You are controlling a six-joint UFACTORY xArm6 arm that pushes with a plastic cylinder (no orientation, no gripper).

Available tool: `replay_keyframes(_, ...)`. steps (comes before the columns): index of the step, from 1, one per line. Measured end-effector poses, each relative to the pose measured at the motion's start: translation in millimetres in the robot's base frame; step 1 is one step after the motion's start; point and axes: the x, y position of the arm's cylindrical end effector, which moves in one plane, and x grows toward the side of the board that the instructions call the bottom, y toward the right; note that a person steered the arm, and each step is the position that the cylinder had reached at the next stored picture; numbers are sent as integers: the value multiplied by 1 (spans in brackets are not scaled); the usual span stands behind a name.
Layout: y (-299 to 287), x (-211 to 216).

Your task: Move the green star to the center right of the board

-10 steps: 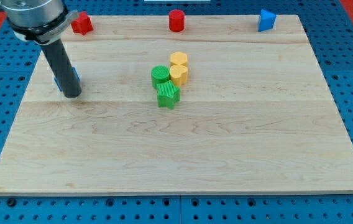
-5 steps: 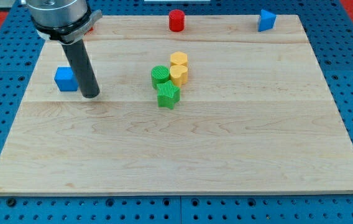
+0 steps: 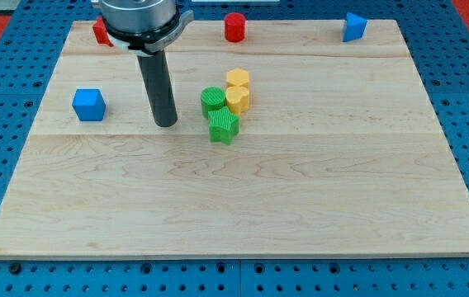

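Observation:
The green star [image 3: 224,127] lies near the board's middle, at the bottom of a tight cluster. A round green block [image 3: 213,101] touches it from the upper left. Two yellow blocks [image 3: 238,99] [image 3: 238,79] stand just above and to its right. My tip [image 3: 166,124] rests on the wooden board [image 3: 251,198], a short way to the left of the green star and apart from it.
A blue cube [image 3: 88,104] sits at the left. A red block [image 3: 100,32] is partly hidden behind the arm at the top left. A red cylinder [image 3: 234,26] stands at the top middle and a blue block [image 3: 353,26] at the top right.
My tip has slid to the right, from beside the blue cube to near the green blocks. The blue cube is now uncovered. No block has moved.

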Motion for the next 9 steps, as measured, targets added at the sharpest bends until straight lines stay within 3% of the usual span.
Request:
replay_keyframes(6,15,-33)
replay_keyframes(7,15,-31)
replay_keyframes(9,33,14)
